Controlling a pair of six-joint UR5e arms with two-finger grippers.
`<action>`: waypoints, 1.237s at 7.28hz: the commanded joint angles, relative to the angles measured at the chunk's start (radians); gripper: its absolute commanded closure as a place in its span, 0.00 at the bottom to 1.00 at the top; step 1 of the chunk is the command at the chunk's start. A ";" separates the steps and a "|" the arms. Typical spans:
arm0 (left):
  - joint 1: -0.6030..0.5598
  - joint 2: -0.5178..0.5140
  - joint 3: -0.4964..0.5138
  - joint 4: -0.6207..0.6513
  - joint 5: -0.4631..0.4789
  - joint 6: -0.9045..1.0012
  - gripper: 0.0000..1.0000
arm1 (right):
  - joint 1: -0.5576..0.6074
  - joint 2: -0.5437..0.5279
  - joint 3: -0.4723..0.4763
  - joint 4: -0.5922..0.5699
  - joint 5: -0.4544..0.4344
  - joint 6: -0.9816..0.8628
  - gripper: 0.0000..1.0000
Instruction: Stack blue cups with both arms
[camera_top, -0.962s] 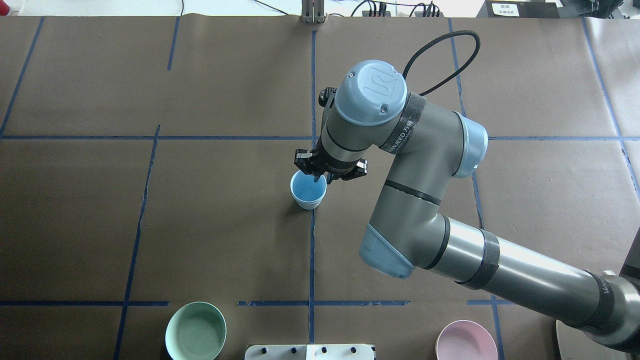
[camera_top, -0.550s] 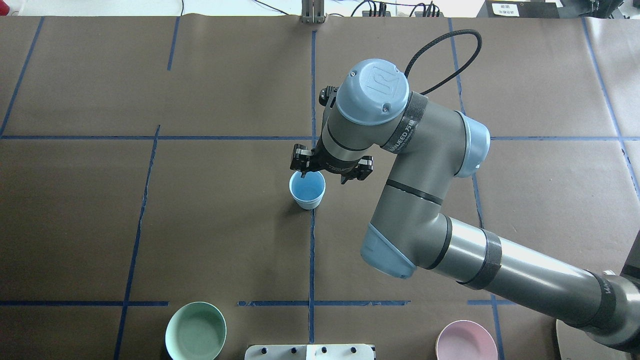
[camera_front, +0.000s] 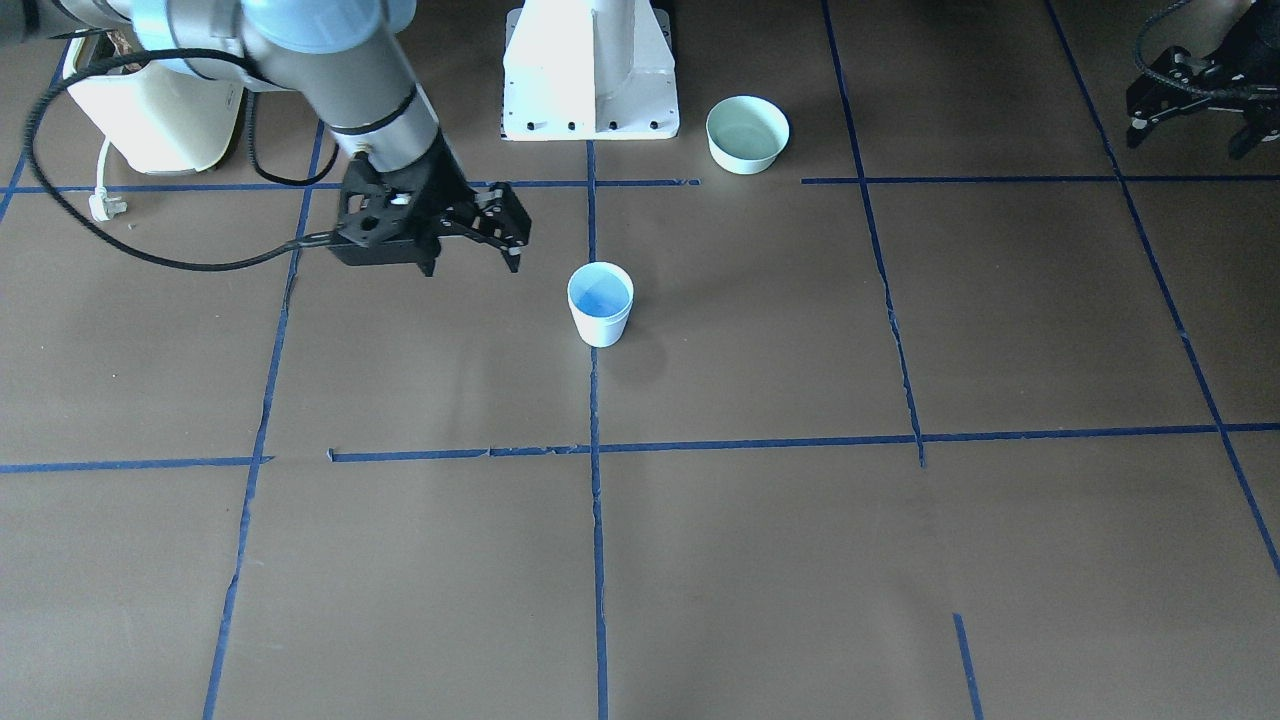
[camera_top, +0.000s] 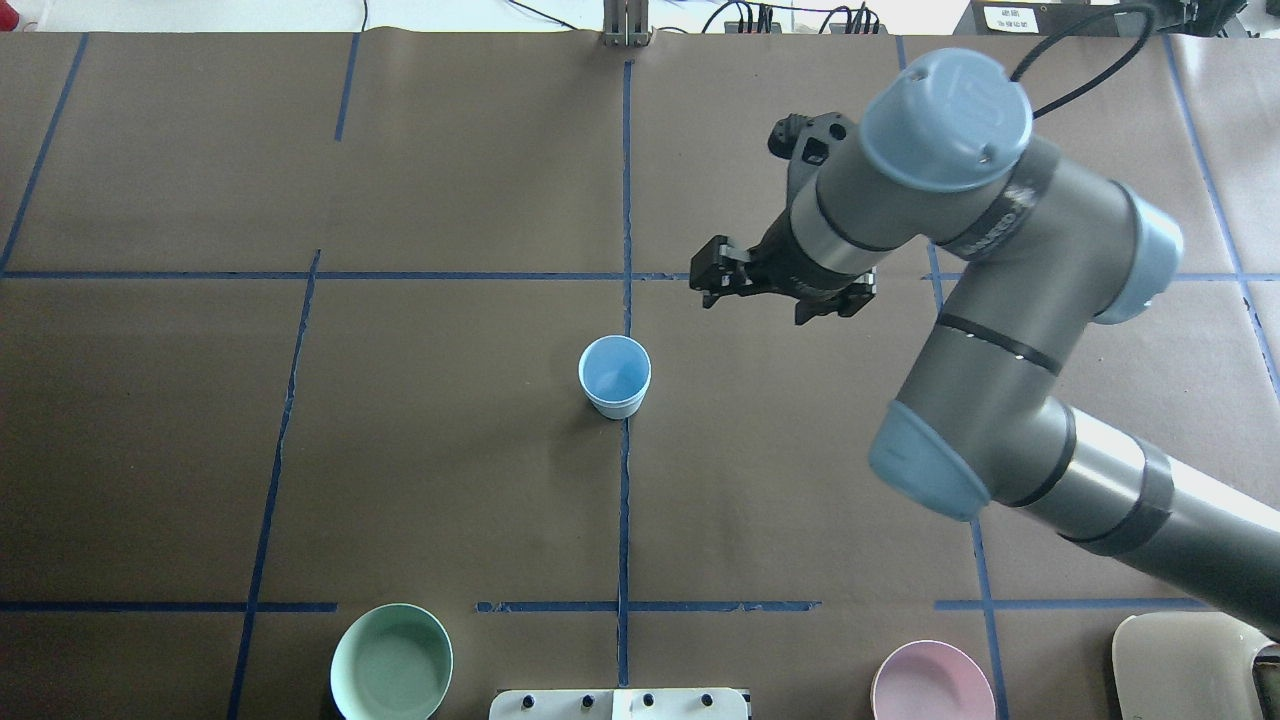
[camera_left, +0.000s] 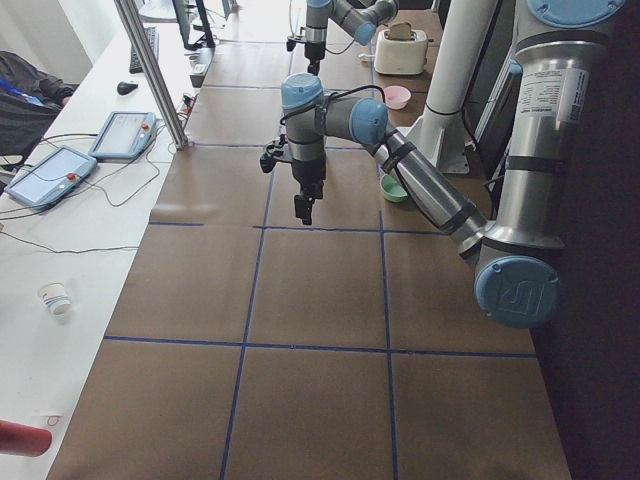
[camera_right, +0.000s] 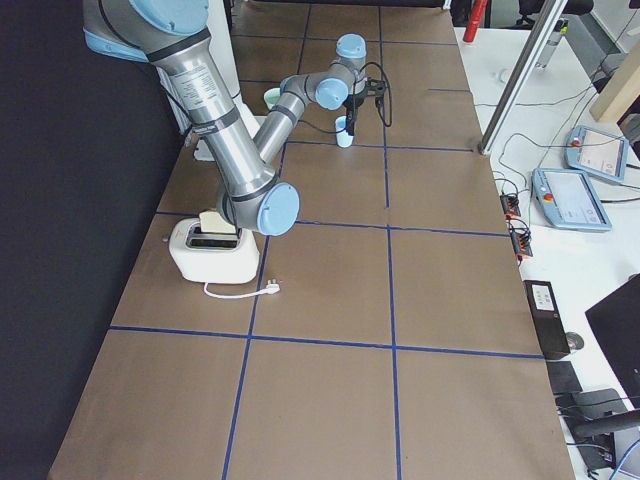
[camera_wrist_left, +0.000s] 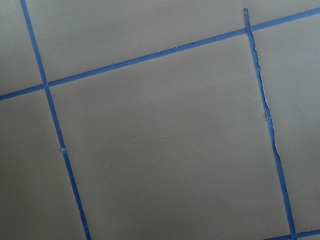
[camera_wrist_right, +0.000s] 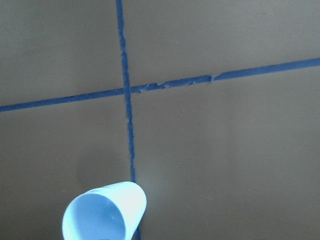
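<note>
Two-arm workcell on a brown surface divided by blue tape lines. A blue cup stands upright and open-mouthed at the centre of the overhead view, directly on the central vertical tape line. A second rim can be made out just below the top one, and the cup is nested inside a second cup. The right gripper hangs above the surface to the upper right of the cup in the overhead view, well apart from it, with its fingers spread and nothing between them. In the front-facing view the same gripper lies to the upper left of the cup. The right wrist view shows the cup at the lower left of the frame, on a tape line. The left gripper appears at the upper right corner of the front-facing view, fingers spread and empty, far from the cup. A green bowl and a pink bowl sit along the bottom edge of the overhead view, at lower left and lower right.
</note>
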 joint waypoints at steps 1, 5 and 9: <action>-0.004 0.003 0.001 0.000 0.000 0.000 0.00 | 0.164 -0.142 0.035 0.001 0.095 -0.236 0.00; -0.262 0.023 0.285 -0.003 -0.163 0.364 0.00 | 0.543 -0.469 -0.040 0.012 0.265 -0.981 0.00; -0.381 0.041 0.707 -0.356 -0.221 0.399 0.00 | 0.674 -0.570 -0.110 0.013 0.269 -1.105 0.00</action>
